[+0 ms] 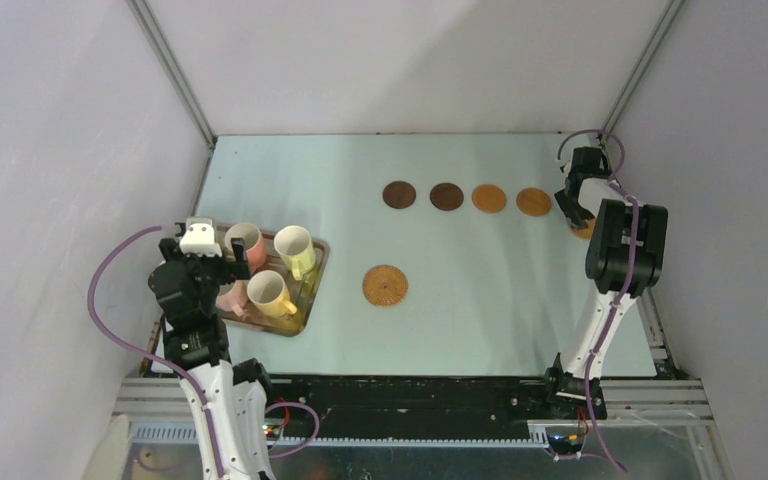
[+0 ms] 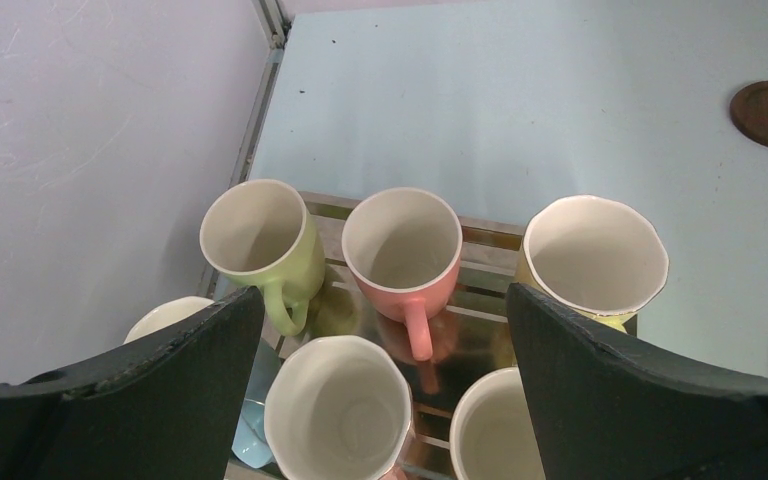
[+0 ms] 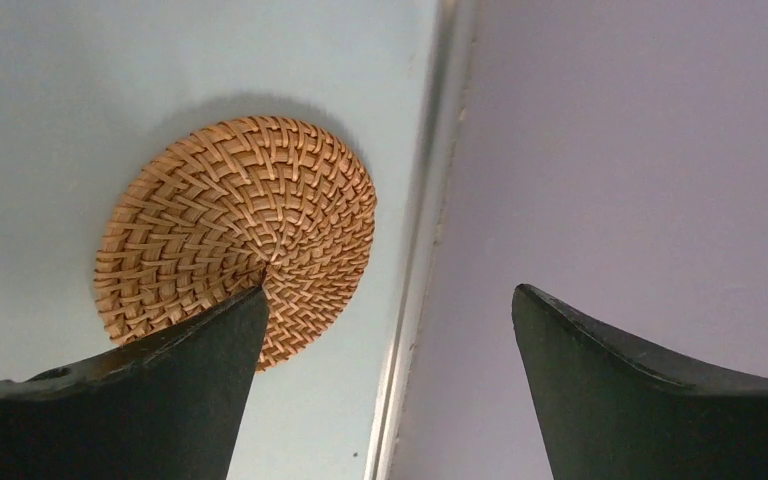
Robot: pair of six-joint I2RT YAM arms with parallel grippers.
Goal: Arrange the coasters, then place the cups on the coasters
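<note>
Two dark brown coasters (image 1: 398,194) (image 1: 447,196) and two orange-brown ones (image 1: 489,198) (image 1: 533,201) lie in a row at the back. A woven coaster (image 1: 385,285) lies mid-table. Another woven coaster (image 3: 235,235) sits by the right edge, partly hidden by my right gripper (image 3: 390,290), which hangs open above it, one finger over its rim. Several cups stand on a metal tray (image 1: 305,300): light green (image 2: 255,228), salmon pink (image 2: 402,240), yellow (image 2: 595,252), a pale one (image 2: 338,410). My left gripper (image 2: 380,290) hovers open over them, holding nothing.
The tray sits at the near left by the left wall. A metal rail (image 3: 430,200) and the right wall run right beside the woven coaster. Walls close in the table on three sides.
</note>
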